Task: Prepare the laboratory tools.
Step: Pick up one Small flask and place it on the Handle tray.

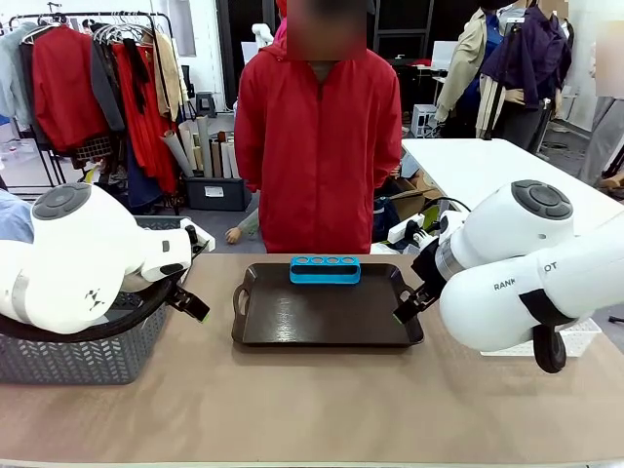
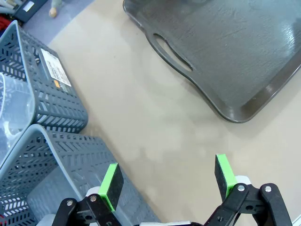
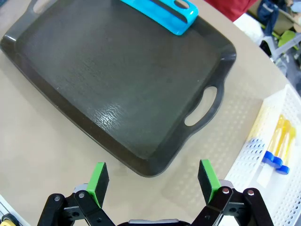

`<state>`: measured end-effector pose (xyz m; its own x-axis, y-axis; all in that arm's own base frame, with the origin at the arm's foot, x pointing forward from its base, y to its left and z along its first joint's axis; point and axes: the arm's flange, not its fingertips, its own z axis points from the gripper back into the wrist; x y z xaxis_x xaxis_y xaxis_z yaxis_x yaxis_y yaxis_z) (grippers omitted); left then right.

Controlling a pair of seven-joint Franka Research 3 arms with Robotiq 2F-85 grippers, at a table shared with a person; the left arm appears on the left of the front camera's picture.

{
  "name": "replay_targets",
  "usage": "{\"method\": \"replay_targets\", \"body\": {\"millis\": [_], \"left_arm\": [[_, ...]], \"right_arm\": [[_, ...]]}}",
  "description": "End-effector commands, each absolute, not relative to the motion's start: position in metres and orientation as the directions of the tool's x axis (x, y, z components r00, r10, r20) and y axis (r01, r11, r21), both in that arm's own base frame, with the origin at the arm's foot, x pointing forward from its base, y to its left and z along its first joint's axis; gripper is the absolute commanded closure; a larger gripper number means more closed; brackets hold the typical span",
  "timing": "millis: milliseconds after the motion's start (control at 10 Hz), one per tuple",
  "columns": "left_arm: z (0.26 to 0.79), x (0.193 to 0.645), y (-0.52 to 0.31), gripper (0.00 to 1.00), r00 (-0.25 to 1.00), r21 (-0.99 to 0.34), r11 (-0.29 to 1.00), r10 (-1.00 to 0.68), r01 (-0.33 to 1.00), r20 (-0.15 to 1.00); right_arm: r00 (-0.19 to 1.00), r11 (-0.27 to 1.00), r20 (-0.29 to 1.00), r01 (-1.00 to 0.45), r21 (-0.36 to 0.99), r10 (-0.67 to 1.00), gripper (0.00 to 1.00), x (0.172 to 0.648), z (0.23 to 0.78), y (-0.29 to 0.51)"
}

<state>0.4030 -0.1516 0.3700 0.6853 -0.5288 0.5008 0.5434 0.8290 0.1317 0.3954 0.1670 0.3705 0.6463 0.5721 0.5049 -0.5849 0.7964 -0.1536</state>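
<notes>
Two grey mesh baskets (image 2: 56, 117) stand side by side to the left of the left tool (image 2: 167, 176), the nearer one just beside its left finger. The left tool is spread wide, pinching nothing, with bare worktop (image 2: 141, 108) between its green pads. A dark tray (image 2: 235, 117) with cut-out handles lies on the worktop ahead of this tool and to its right, apart from the baskets.

The blue tube rack (image 3: 162, 12) stands on the tray, against the rim farthest from the right tool (image 3: 153, 179), and its holes are empty. The right tool is likewise spread, gripping nothing, just short of the tray's near corner. To the right of this tool sits a white lattice bin (image 3: 256, 155), in which blue-capped tubes (image 3: 277, 146) of yellow liquid lie flat. A person (image 1: 317, 146) in a red jacket stands beyond the tray.
</notes>
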Motion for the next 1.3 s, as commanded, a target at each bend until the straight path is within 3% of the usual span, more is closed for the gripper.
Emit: {"method": "replay_targets", "body": {"millis": [0,500,700,1200], "left_arm": [[0.370,0.403,-0.152,0.00,0.685,0.132,0.829,-0.529,0.543,0.501],[0.370,0.403,-0.152,0.00,0.685,0.132,0.829,-0.529,0.543,0.501],[0.366,0.398,-0.162,0.00,0.629,0.137,0.795,-0.561,0.592,0.537],[0.409,0.360,-0.147,0.00,0.496,0.175,0.690,-0.651,0.702,0.574]], "right_arm": [[0.646,0.797,0.506,-0.585,-0.154,0.572,0.00,0.395,0.371,0.167],[0.646,0.796,0.505,-0.585,-0.154,0.572,0.00,0.395,0.371,0.167],[0.632,0.744,0.486,-0.666,-0.058,0.604,0.00,0.389,0.373,0.182],[0.609,0.717,0.518,-0.697,-0.012,0.600,0.00,0.388,0.413,0.186]]}}
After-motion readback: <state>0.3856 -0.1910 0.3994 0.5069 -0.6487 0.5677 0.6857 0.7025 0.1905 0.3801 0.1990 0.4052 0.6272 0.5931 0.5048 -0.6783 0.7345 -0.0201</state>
